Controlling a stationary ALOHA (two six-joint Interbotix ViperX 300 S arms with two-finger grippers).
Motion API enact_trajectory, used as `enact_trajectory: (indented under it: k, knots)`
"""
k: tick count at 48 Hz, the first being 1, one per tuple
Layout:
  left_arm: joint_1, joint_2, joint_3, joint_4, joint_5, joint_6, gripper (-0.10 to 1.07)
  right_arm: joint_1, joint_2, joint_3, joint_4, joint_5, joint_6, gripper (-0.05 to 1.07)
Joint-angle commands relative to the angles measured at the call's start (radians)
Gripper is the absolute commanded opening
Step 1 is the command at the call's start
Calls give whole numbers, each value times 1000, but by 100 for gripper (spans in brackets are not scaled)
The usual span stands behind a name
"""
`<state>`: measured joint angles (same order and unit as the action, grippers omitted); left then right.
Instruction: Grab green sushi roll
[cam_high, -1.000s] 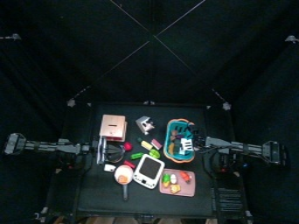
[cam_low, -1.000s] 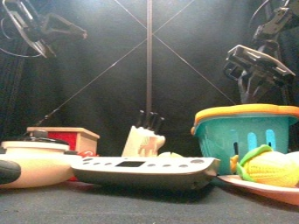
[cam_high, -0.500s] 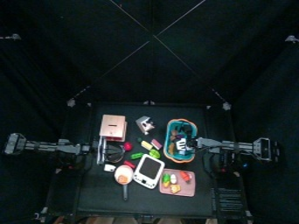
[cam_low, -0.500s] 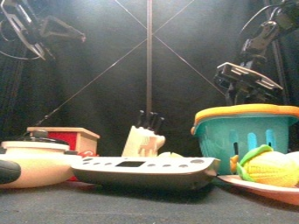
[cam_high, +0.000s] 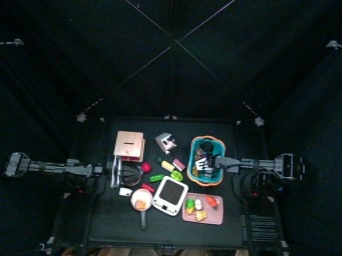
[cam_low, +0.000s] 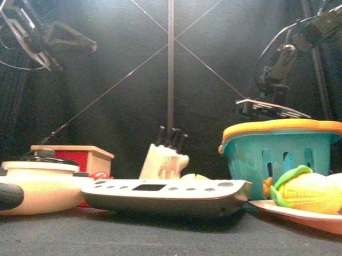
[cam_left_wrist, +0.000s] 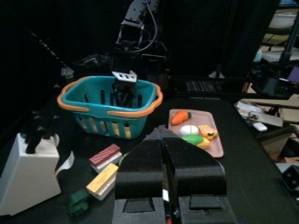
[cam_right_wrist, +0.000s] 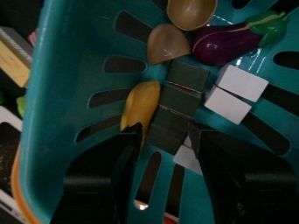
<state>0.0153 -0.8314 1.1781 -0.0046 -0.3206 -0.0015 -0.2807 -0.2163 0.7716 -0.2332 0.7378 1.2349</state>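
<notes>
Lower than a second ago, the right gripper (cam_right_wrist: 170, 147) hangs inside the teal slotted plastic basket (cam_right_wrist: 70, 96). Its jaws are spread wide over what looks like the dark green sushi roll (cam_right_wrist: 176, 105) at picture centre. Closing off-line could pinch the curved yellow piece (cam_right_wrist: 140, 103) or the white blocks (cam_right_wrist: 239, 92) crowding it. The left gripper (cam_left_wrist: 165, 157) rests apart, jaws nearly together.

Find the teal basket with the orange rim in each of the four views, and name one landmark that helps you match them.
Top view: teal basket, right of middle, under the right gripper.
Front view: far right.
Left wrist view: upper left.
Right wrist view: fills the picture.
Shared landmark: the orange rim of the basket itself.
</notes>
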Motion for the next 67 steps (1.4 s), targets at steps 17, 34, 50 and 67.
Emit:
enact_trajectory:
  k: [17,34,50,67]
  knots:
    - [5,2,-9,0,-3,0,25,-32,72,-15,-17,-9,2,83]
    - [6,2,-6,-2,-3,0,25,-34,107,-20,-15,-37,2,83]
    - [6,2,-3,-3,-3,0,25,-34,112,-20,-12,-38,2,83]
    - [6,0,-3,-2,-3,0,25,-34,181,-25,-15,-38,2,77]
